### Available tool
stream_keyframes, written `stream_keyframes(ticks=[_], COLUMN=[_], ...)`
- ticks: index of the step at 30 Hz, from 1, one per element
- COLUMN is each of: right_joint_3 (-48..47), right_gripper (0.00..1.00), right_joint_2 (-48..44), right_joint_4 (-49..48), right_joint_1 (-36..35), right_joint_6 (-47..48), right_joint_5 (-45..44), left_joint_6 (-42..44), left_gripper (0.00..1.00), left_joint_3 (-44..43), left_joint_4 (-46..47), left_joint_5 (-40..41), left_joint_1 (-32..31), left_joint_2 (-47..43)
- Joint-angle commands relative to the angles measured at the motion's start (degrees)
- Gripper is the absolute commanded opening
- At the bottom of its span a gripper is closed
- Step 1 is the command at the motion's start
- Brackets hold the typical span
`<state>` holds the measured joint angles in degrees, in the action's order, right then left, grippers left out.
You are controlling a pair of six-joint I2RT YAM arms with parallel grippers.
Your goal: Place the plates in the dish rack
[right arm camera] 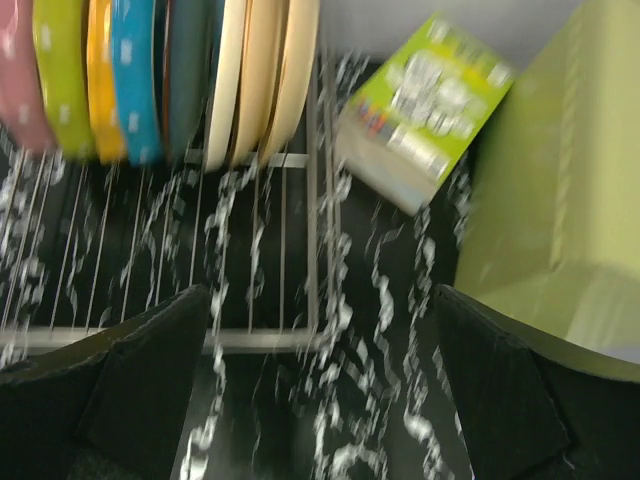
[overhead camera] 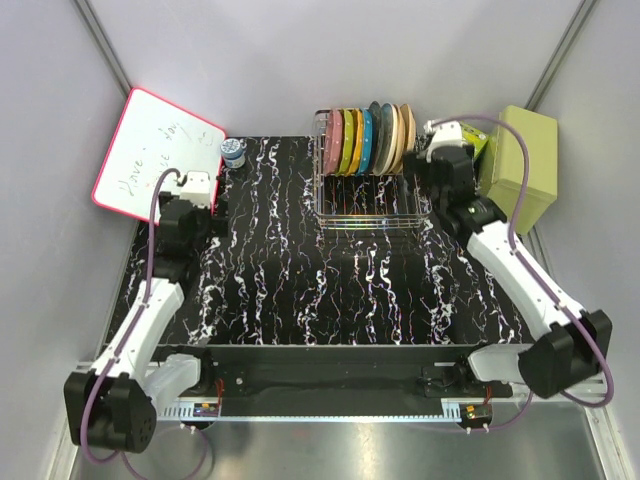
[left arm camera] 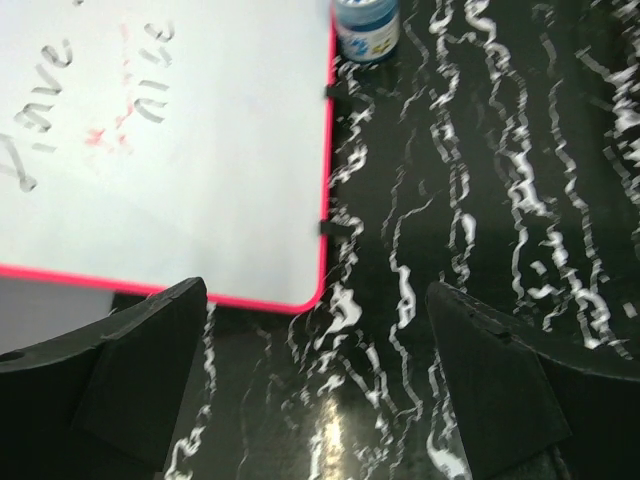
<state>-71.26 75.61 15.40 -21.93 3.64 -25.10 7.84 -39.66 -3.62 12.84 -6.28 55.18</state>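
Black marbled desk (overhead camera: pixel 330 290), white veining, fills the middle of the top view.

Left arm (overhead camera: pixel 150 300) runs up the left side. The left jaws are spread wide with nothing between them, over bare desk just beside the lower right corner of the whiteboard.

Right arm (overhead camera: pixel 520 270) runs up the right side. The right jaws are also spread wide and empty, over the desk at the rack's far right corner, between the rack and the green box. Wrist view is motion-blurred.

Whiteboard (overhead camera: pixel 150 160), pink frame, sits at the far left corner, skewed to the desk edge. It carries handwriting that is only partly legible.

Olive-green box (overhead camera: pixel 520 165) is at the far right, on the desk.

Dish rack (overhead camera: pixel 372 218), chrome wire, stands at far centre of the desk.

Plates stand on edge in the rack's far part, packed face to face. Left to right: pink plate (overhead camera: pixel 336 140), yellow-green plate (overhead camera: pixel 349 142), orange plate (overhead camera: pixel 358 142), bright blue plate (overhead camera: pixel 367 142). After them come a dark teal plate (overhead camera: pixel 380 135), a beige plate (overhead camera: pixel 395 135) and a tan plate (overhead camera: pixel 407 135).

Lime-green printed carton (right arm camera: pixel 425 110) is tilted between the rack and the olive box. Contact with either cannot be told.

Small blue-labelled jar (left arm camera: pixel 366 28) sits at the far edge, just beside the whiteboard's right side.
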Motion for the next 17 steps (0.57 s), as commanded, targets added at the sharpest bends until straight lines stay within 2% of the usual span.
stream_keyframes(ticks=[1, 4, 8, 11, 13, 15, 17], right_joint_3=[6.92, 8.86, 8.16, 9.21, 10.09, 10.88, 11.58], right_gripper=[1.00, 1.00, 1.00, 1.00, 1.00, 1.00, 1.00], right_joint_2=[-10.47, -15.05, -17.43, -18.48, -19.10, -20.15, -20.94], right_joint_4=[6.93, 9.38, 14.47, 14.57, 14.31, 13.61, 11.86], right_joint_1=[2.07, 2.25, 2.16, 2.42, 2.95, 3.21, 3.21], right_joint_6=[-10.57, -13.56, -13.40, -11.47, -11.02, -10.32, -12.24], right_joint_5=[13.05, 13.77, 7.29, 3.41, 5.14, 11.03, 10.26], left_joint_6=[-3.79, -3.09, -2.56, -2.04, -1.34, -0.90, -0.89], left_gripper=[0.99, 0.99, 0.99, 0.99, 0.99, 0.99, 0.99], left_joint_3=[-6.22, -6.13, -6.92, -6.92, -6.14, -5.34, -4.47], left_joint_4=[4.23, 6.86, 7.31, 6.96, 7.13, 7.31, 7.05], left_joint_5=[-8.52, -11.42, -12.05, -11.44, -11.35, -11.26, -11.00], left_joint_1=[0.13, 0.13, 0.13, 0.13, 0.13, 0.13, 0.04], left_joint_2=[4.49, 6.43, 7.49, 6.27, 5.12, 3.45, 2.40])
